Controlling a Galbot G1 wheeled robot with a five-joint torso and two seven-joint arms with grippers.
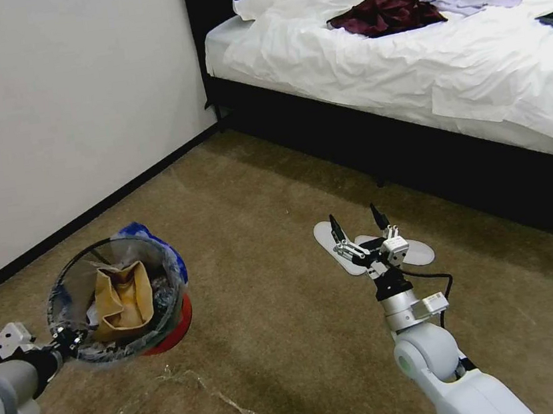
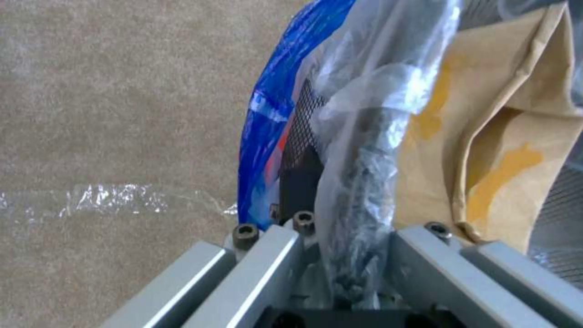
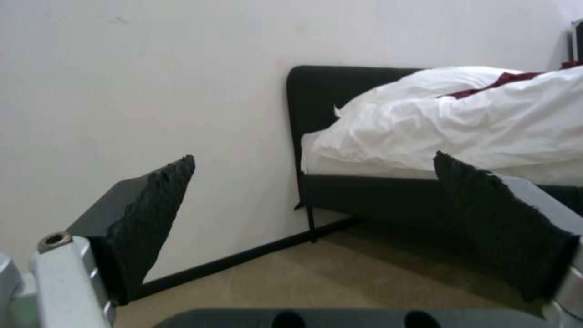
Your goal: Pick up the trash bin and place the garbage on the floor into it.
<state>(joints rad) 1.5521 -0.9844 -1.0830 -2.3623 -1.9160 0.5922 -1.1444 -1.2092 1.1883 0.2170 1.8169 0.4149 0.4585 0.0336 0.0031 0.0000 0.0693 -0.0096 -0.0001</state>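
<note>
The trash bin (image 1: 178, 325), dark wire mesh with a black rim and a blue-edged clear liner, hangs tilted just above the floor (image 1: 274, 187) at the left. My left gripper (image 1: 72, 339) is shut on its near rim. In the left wrist view the left gripper (image 2: 349, 259) pinches the rim and liner of the trash bin (image 2: 300, 132). A piece of garbage, a brown paper bag (image 1: 123, 298), lies inside the bin and is the brown paper bag (image 2: 486, 136) beside the clamped rim. My right gripper (image 1: 359, 222) hovers open and empty over the carpet at centre; the right gripper (image 3: 316, 196) faces the wall and bed.
A pair of flat white slippers (image 1: 417, 253) lies on the carpet under the right gripper. A bed (image 1: 409, 83) with white bedding and a black frame fills the back right. A white wall (image 1: 63, 112) runs along the left. Crinkled clear tape (image 1: 184, 383) crosses the carpet near me.
</note>
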